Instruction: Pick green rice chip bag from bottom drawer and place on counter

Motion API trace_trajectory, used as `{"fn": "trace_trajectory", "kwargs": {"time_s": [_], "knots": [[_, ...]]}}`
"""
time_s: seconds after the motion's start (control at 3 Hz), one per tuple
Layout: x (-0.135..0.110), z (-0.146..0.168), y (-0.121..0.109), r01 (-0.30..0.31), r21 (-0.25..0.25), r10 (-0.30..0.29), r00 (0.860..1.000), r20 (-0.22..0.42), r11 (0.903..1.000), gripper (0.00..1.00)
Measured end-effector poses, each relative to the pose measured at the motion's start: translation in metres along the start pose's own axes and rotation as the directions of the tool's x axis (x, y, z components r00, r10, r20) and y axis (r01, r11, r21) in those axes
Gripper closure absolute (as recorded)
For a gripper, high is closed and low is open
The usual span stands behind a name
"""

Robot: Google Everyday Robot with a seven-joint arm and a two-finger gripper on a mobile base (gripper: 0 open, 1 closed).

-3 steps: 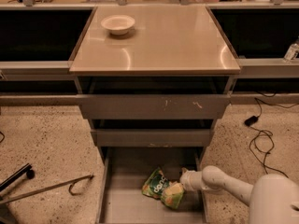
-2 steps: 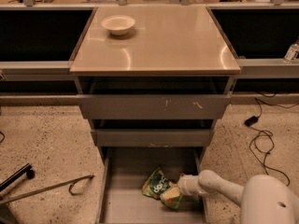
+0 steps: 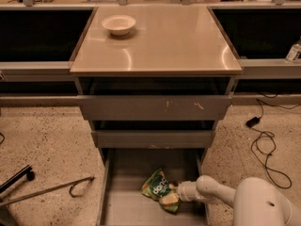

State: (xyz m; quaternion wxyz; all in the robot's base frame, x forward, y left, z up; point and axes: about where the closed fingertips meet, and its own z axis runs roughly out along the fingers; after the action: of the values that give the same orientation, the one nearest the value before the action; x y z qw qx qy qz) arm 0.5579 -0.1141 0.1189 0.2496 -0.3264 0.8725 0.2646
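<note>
The green rice chip bag [image 3: 158, 190] lies crumpled on the grey floor of the open bottom drawer [image 3: 129, 210], right of its middle. My gripper [image 3: 174, 192] reaches in from the lower right on a white arm and sits at the bag's right edge, touching it. The beige counter [image 3: 160, 41] tops the drawer cabinet, well above the bag.
A white bowl [image 3: 118, 24] stands on the counter's back left. Two upper grey drawers [image 3: 155, 108] hang above the open one. A metal hooked rod [image 3: 51, 190] lies on the speckled floor at left. Black cables [image 3: 263, 145] lie at right.
My gripper has slid a little left along the bag, closer against it. The bag stays in about the same place in the drawer.
</note>
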Motion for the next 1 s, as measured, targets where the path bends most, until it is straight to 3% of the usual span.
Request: {"fn": "trace_trajectory", "kwargs": {"time_s": [0.67,1.0], "knots": [[0.0,0.0,0.0,-0.001,0.0,0.001,1.0,0.0,1.0,0.64],[-0.03,-0.034,0.004,0.003,0.003,-0.003,1.0,0.005,1.0,0.88]]}}
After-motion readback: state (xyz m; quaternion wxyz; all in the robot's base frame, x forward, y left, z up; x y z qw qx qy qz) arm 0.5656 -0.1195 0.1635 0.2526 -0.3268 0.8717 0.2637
